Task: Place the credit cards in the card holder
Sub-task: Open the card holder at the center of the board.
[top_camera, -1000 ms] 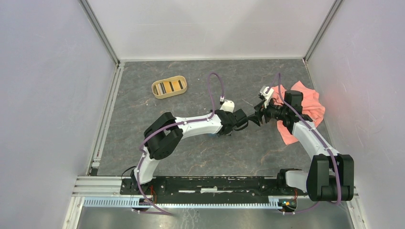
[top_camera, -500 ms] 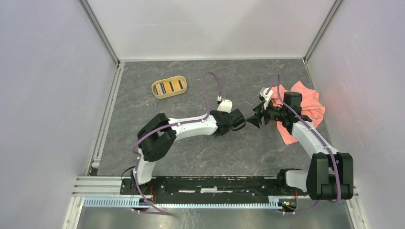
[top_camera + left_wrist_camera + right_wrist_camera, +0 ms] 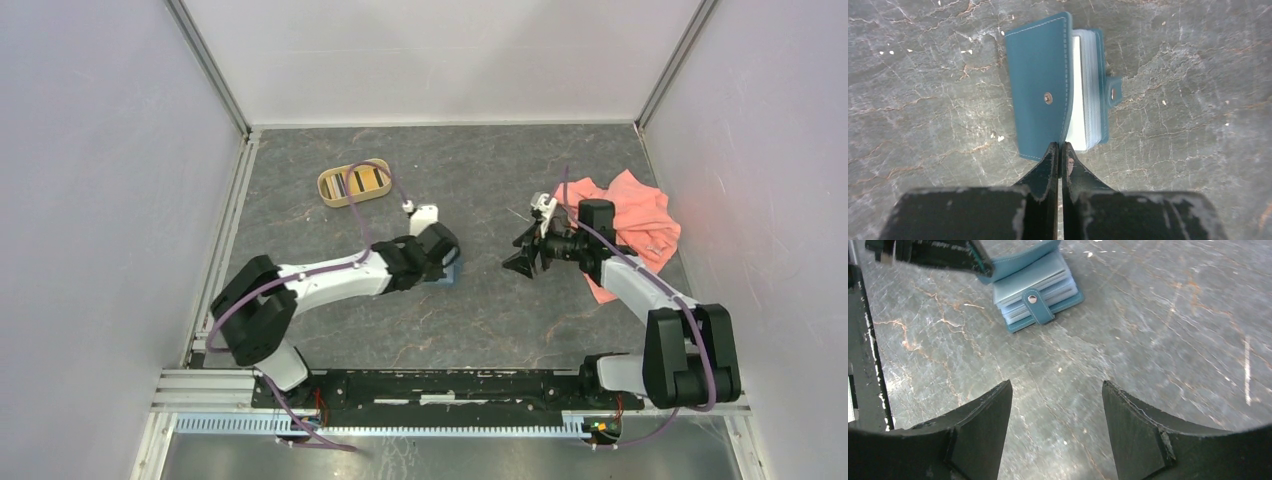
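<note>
The teal card holder [image 3: 1040, 90] lies mid-table [image 3: 451, 272], its snap cover raised off the light blue pockets [image 3: 1035, 290]. My left gripper [image 3: 1059, 147] is shut on the near edge of that cover and shows at the top left of the right wrist view [image 3: 979, 261]. My right gripper [image 3: 1057, 390] hangs open and empty to the right of the holder [image 3: 520, 264], a short way off. The credit cards [image 3: 356, 181], dark and yellow, stand in a tan oval tray [image 3: 325, 187] at the back left.
A pink cloth [image 3: 640, 220] lies crumpled at the right, under the right arm. Metal rails run along the left edge [image 3: 222, 240] and the near edge of the dark stone-patterned table.
My left gripper has drawn back left from beside the right gripper and closed on the card holder's cover. The right gripper has shifted slightly left and stayed open.
</note>
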Robot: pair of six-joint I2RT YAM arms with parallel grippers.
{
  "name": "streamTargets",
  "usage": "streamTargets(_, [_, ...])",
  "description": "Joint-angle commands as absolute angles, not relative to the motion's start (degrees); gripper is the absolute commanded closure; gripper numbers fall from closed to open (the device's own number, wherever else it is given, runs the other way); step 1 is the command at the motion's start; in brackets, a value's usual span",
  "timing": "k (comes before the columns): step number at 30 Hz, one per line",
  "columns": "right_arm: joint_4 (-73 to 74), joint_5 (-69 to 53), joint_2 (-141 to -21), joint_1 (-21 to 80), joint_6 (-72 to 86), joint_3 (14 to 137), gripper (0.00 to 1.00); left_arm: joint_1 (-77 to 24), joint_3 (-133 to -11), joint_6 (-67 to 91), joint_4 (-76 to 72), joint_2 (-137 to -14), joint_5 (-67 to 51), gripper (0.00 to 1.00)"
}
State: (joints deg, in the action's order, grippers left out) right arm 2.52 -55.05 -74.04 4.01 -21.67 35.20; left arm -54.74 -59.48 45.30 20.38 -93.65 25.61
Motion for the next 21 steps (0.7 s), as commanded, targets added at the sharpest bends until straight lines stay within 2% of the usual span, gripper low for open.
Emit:
streamTargets(1, [-1.60, -50.55, -76.38, 10.12, -19.92, 36.13, 0.27, -48.14, -49.11, 48.68, 7.90, -86.03, 13.56, 0.98])
streamTargets(5, [-0.18, -43.04, -80.01, 16.72, -18.76, 41.86, 0.23, -44.07, -41.93, 51.33, 3.10, -80.01, 8.66, 0.98])
streamTargets(11, [-0.93, -39.45, -86.55, 25.65, -16.07, 50.12, 0.17, -39.96, -34.53, 54.04, 0.28, -75.60, 3.00, 0.98])
streamTargets(21, [3.81, -28.11, -96.17, 34.84, -17.14, 58.77, 0.16, -36.18, -30.31, 55.55, -2.11, -72.33, 1.19, 0.98])
